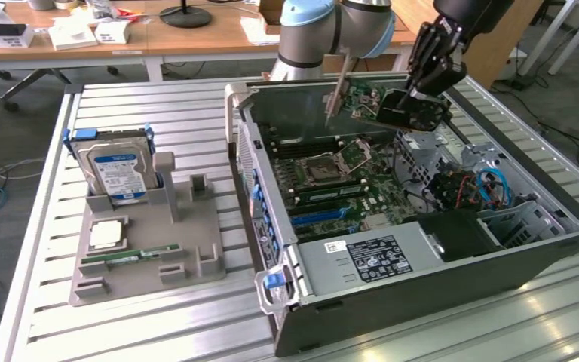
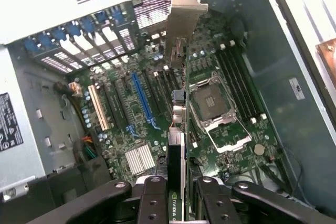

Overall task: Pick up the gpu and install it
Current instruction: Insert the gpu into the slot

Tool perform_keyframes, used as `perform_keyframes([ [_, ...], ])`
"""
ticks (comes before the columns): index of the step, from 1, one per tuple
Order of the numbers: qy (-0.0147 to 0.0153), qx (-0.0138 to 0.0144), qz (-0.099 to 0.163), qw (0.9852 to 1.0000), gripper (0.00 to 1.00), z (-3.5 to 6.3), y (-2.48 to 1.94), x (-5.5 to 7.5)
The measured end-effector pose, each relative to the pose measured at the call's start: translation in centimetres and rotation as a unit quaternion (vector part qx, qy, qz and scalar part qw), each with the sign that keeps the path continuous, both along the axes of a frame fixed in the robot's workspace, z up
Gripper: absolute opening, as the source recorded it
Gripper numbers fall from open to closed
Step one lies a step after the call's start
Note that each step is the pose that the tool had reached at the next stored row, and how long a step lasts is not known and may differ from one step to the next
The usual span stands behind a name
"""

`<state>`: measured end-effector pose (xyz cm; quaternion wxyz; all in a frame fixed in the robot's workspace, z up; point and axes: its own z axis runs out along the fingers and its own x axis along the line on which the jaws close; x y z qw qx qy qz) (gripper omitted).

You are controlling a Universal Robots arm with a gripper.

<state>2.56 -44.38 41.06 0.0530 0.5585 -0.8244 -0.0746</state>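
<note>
**A:** What does your wrist view give you that the exterior view doesn't?

**B:** The grip up close. Your gripper (image 2: 178, 188) has its black jaws clamped on the gpu (image 2: 177, 150), which you see edge-on and thin. Its metal bracket (image 2: 185, 19) points away over the green motherboard (image 2: 157, 129), with the blue slot (image 2: 143, 103) and the open CPU socket (image 2: 212, 103).

**A:** And the exterior view?

**B:** Nearest you, the dark open case (image 1: 421, 302). At its nine o'clock, a grey holder (image 1: 184, 249) carries the hard drive (image 1: 117, 170). Farther back, your arm (image 1: 320, 30) reaches over the case. The card hangs tilted above it, at one o'clock from the picture's centre.
</note>
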Motion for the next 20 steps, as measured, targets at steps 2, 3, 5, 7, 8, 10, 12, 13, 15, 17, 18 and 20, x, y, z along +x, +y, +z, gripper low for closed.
perform_keyframes([
  [2,0.0000,-0.0003,0.018,0.9998,0.26,-0.01,0.00,0.00],
  [3,0.0001,-0.0005,0.027,0.9996,0.26,-0.02,0.00,0.00],
  [5,0.0001,-0.0009,0.046,0.9990,0.26,-0.03,0.00,0.00],
  [7,0.0001,-0.0011,0.064,0.9980,0.26,-0.04,0.00,0.00],
  [8,0.0001,-0.0013,0.073,0.9974,0.26,-0.05,0.00,0.00],
  [10,0.0002,-0.0017,0.091,0.9959,0.26,-0.06,0.00,0.00],
  [12,0.0002,-0.0020,0.109,0.9940,0.26,-0.07,0.00,0.01],
  [13,0.0002,-0.0022,0.118,0.9930,0.26,-0.08,0.00,0.01],
  [15,0.0003,-0.0022,0.131,0.9914,0.26,-0.10,0.00,0.00],
  [17,0.0003,-0.0024,0.134,0.9910,0.26,-0.08,-0.01,0.00],
  [18,0.0003,-0.0024,0.134,0.9910,0.26,-0.08,0.00,0.00],
  [20,0.0003,-0.0023,0.134,0.9910,0.26,-0.09,0.00,0.00],
])
